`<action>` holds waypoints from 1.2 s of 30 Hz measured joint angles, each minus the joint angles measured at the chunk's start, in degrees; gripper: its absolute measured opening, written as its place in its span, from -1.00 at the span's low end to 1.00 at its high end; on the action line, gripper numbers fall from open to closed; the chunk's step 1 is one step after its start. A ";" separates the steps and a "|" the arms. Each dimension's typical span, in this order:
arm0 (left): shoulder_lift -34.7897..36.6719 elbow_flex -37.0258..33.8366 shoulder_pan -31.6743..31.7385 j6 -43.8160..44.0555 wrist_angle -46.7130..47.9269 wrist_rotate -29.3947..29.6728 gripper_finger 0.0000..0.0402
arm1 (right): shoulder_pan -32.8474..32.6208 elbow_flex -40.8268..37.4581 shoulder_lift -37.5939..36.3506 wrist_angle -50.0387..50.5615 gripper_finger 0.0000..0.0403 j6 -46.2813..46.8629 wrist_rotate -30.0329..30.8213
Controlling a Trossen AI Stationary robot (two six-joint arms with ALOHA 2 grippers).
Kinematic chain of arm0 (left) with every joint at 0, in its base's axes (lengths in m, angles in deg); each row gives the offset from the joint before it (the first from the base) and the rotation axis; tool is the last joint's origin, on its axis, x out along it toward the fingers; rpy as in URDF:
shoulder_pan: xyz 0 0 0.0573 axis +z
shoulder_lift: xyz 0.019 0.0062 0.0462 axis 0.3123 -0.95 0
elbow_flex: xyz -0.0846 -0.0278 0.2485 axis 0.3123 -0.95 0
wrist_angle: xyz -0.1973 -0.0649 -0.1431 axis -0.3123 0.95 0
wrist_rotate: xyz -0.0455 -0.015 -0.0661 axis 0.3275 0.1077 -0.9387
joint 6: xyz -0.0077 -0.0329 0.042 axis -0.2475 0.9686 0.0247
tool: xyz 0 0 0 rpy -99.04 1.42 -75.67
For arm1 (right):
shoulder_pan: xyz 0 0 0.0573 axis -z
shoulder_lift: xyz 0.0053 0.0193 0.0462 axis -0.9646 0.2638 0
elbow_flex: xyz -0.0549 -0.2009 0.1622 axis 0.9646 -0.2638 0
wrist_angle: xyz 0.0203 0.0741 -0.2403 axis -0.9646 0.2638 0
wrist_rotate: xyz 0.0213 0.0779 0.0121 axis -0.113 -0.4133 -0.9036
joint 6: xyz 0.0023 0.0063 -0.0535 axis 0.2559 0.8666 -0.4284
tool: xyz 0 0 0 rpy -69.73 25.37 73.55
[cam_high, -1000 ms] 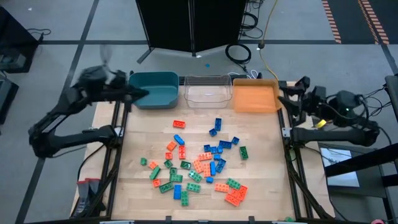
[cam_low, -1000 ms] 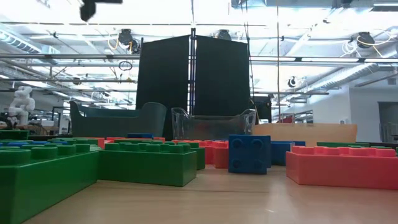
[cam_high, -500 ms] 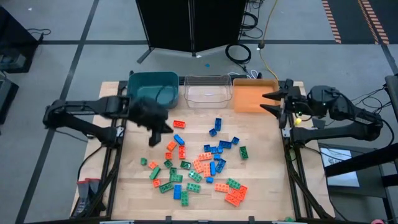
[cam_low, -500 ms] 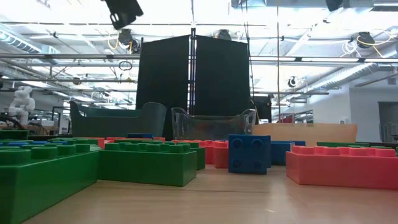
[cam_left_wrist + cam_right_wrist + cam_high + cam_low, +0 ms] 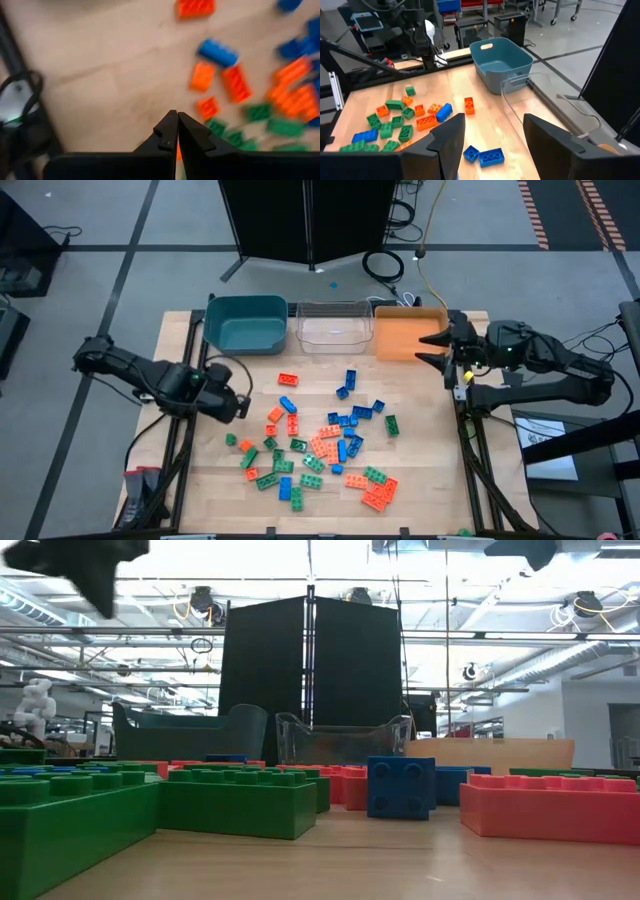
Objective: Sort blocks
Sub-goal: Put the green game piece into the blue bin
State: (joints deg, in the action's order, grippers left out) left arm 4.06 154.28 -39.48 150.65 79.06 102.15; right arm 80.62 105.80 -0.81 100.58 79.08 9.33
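Several green, blue and orange-red blocks (image 5: pixel 325 445) lie scattered flat on the wooden table (image 5: pixel 420 460), toward its middle and near side. My left gripper (image 5: pixel 238 410) hangs shut over bare wood at the pile's left edge, pointing down, and holds nothing; its closed tips (image 5: pixel 176 118) show above the table with orange blocks (image 5: pixel 202 76) just beyond them. My right gripper (image 5: pixel 432 348) stands open and empty in the air over the near right corner of the orange bin (image 5: pixel 405 335). Its fingers (image 5: pixel 451 131) look out across the table.
Three bins stand in a row along the table's far edge: a teal bin (image 5: pixel 245 322), a clear bin (image 5: pixel 333 325) and the orange bin. Black rails (image 5: pixel 182 450) run down both sides of the table. Bare wood lies between the bins and the blocks.
My left gripper has swung from the teal bin's left side toward the table's near edge and sunk, tipping over until it points down at the wood beside the blocks; it has stayed shut. My right gripper has tipped downward and edged toward the orange bin.
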 joint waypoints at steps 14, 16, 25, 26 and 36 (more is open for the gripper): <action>-1.09 -9.07 -8.19 4.80 -10.61 -4.69 -0.25 | -0.02 0.00 2.93 4.16 0.07 4.69 -1.75; -1.19 -10.86 -8.53 8.06 -10.74 -6.68 -0.14 | -0.02 0.00 3.29 4.80 0.10 4.70 -1.76; -2.85 -16.27 -8.54 20.64 -16.17 -11.88 0.00 | -0.02 -0.02 4.72 5.40 0.19 4.60 -1.75; -3.62 -16.29 -8.54 20.77 -16.17 -11.82 0.00 | -0.02 -0.02 4.82 5.41 0.19 4.57 -1.75; -11.66 -16.31 -9.21 20.93 -17.05 -15.08 0.00 | -0.02 -0.02 5.42 5.81 0.19 4.50 -1.73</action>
State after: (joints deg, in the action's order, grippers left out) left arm -7.61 137.97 -48.70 171.58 62.01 87.07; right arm 80.60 105.78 4.61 106.39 83.58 7.60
